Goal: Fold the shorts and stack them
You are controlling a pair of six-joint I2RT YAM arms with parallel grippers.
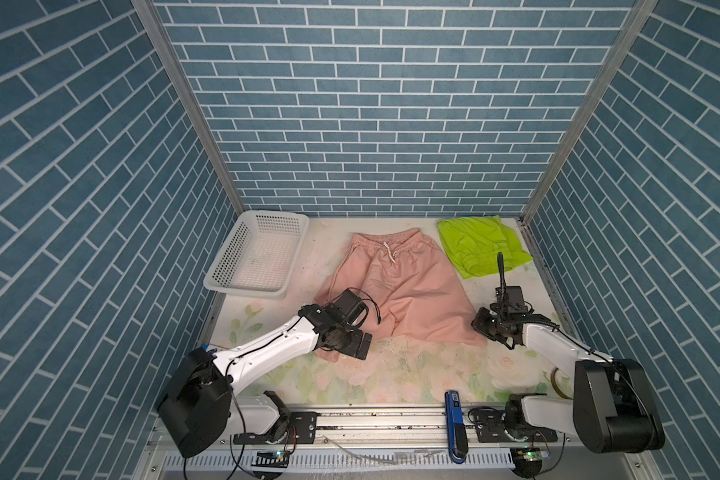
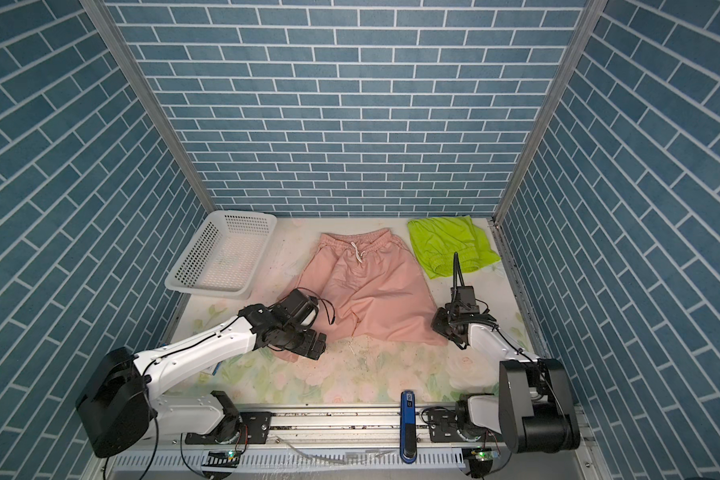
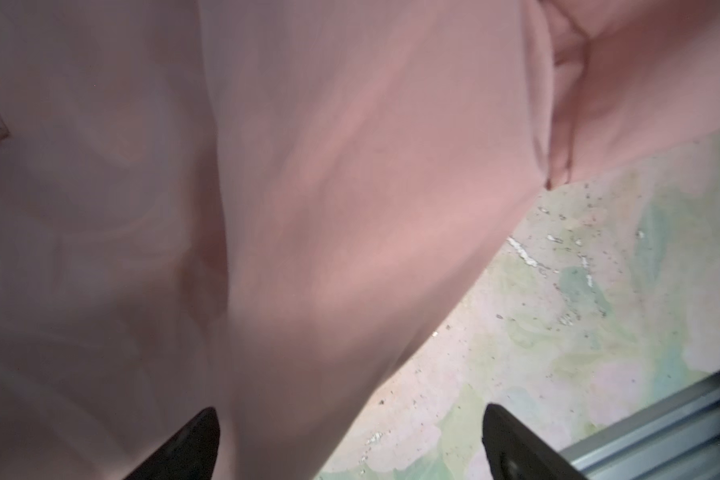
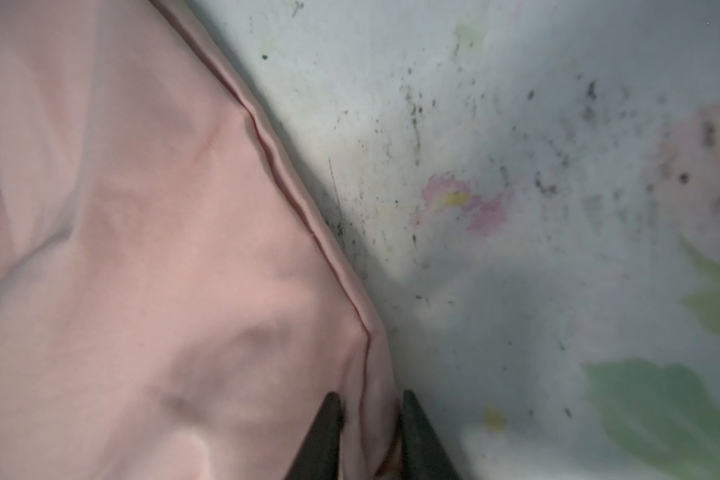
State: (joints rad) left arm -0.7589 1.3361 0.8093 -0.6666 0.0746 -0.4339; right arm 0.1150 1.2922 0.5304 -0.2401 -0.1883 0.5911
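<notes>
Along the near hem of the salmon-pink fabric shorts (image 1: 395, 282), the right gripper (image 4: 368, 405) pinches a corner while the spread left gripper (image 3: 350, 419) should close before folding

Both top views: left gripper (image 1: 361, 348) covers the 7 o'clock hem of the dusty salmon-pink fabric shorts (image 1: 395, 286); right gripper (image 1: 481, 329) covers their 4 o'clock corner. Thin black cable (image 1: 501, 264) crosses the 6 o'clock edge of the neon lime-green fabric shorts (image 1: 474, 241). Wrist views: pink cloth blurred, running past the edges; black fingers (image 3: 184, 449) cropped to tips.
</notes>
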